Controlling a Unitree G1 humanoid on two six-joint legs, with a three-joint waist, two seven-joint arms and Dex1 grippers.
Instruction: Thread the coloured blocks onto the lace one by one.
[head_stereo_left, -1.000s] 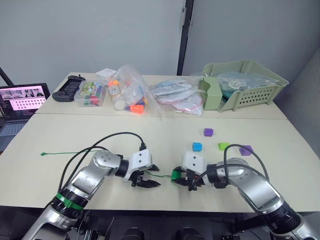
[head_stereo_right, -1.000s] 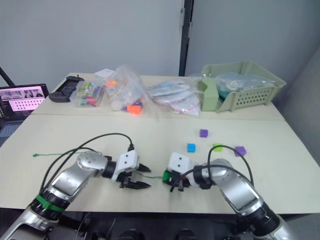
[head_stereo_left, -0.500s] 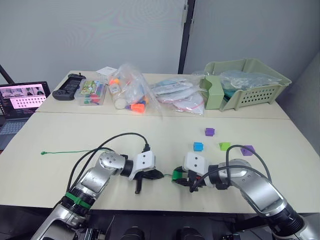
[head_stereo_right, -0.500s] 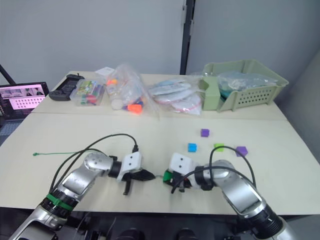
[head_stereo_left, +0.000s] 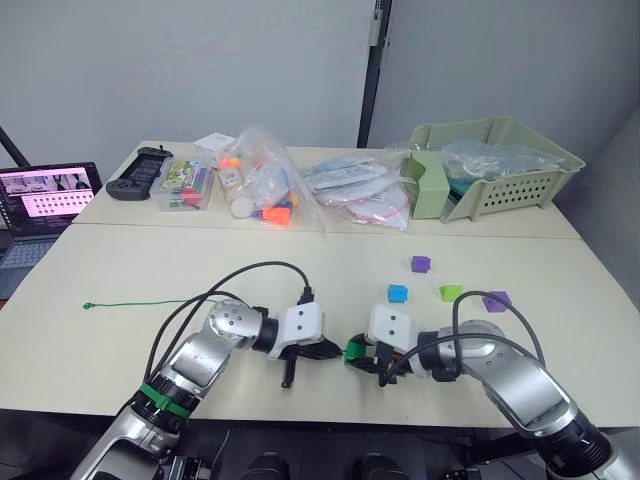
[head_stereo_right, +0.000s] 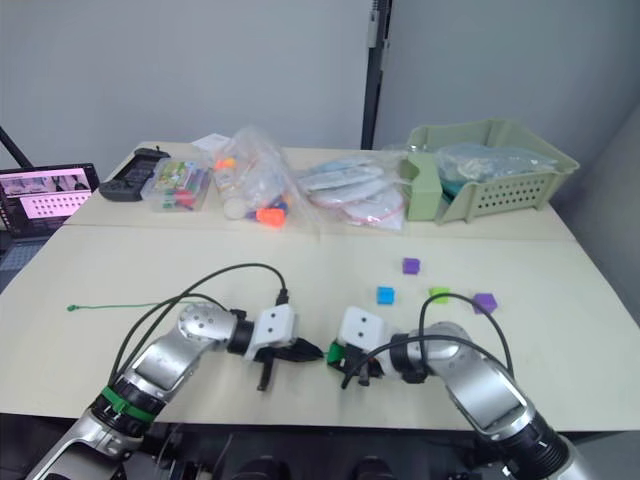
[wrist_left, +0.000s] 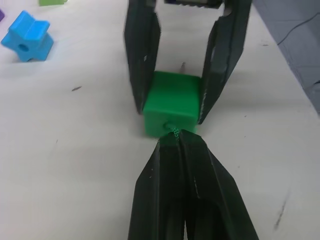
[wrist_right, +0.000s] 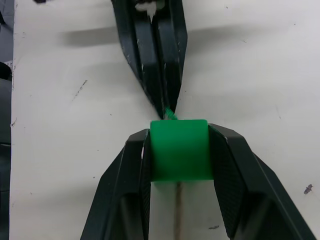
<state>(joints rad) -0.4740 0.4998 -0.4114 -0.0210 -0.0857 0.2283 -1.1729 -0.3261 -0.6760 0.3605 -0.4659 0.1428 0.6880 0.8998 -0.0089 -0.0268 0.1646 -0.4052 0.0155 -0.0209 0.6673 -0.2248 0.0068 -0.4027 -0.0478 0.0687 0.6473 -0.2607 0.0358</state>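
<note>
- The right gripper (wrist_right: 179, 145) is clamped on the dark green block (wrist_right: 180, 149), one black finger pressed on each side, low over the worktop (head_stereo_left: 150, 270) near its front edge.
- The left gripper (wrist_left: 172, 137) is pinched closed on the lace (wrist_left: 173, 130), its fingertips meeting right at the hole in the facing side of the dark green block.
- A short piece of green cord is seen between the left gripper's tips and the hole; whether it has gone into the hole cannot be told.
- In the head views the two grippers are met tip to tip, left gripper (head_stereo_left: 325, 349) just beside the block (head_stereo_left: 354, 349) held by the right gripper (head_stereo_left: 372, 357).
- The rest of the lace is trailed across the worktop toward the robot's left, ending in a small knotted end (head_stereo_left: 86, 306) well apart from the grippers.
- The blue block (head_stereo_left: 397, 292) lies on the worktop just beyond the right gripper.
- The light green block (head_stereo_left: 450, 293) and a purple block (head_stereo_left: 494, 300) lie further to the right, near each other.
- The second purple block (head_stereo_left: 421, 264) is placed further back, apart from the others.
- Along the far side of the worktop are clear bags (head_stereo_left: 262, 190), a case of markers (head_stereo_left: 186, 186) and a pale green basket (head_stereo_left: 520, 185).
</note>
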